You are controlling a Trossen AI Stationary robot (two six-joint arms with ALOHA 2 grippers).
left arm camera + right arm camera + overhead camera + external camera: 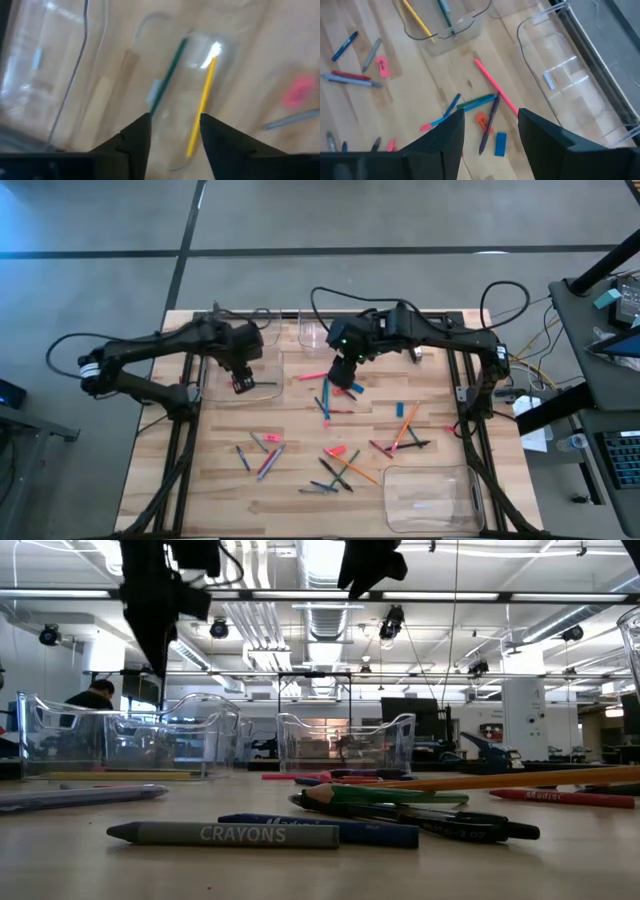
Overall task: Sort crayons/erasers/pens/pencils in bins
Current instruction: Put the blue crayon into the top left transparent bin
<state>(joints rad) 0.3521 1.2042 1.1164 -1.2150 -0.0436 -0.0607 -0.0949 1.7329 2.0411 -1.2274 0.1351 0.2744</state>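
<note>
Clear bin [243, 377] at our left gripper [242, 384], jaws parted above the yellow pencil [201, 112] it seemingly just dropped there, while our right gripper [342, 376], open and empty, hovers beside that bin over a blue eraser [500, 143], likely its next pick.

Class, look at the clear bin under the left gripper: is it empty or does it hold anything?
Not empty. The bin holds a yellow pencil and a green pencil, lying flat beyond the open left gripper.

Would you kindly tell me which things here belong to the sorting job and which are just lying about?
Job: clear bins, yellow pencil, blue eraser, purple pen, grey crayon.
Lying about: cables, laptop, person in the background.
</note>
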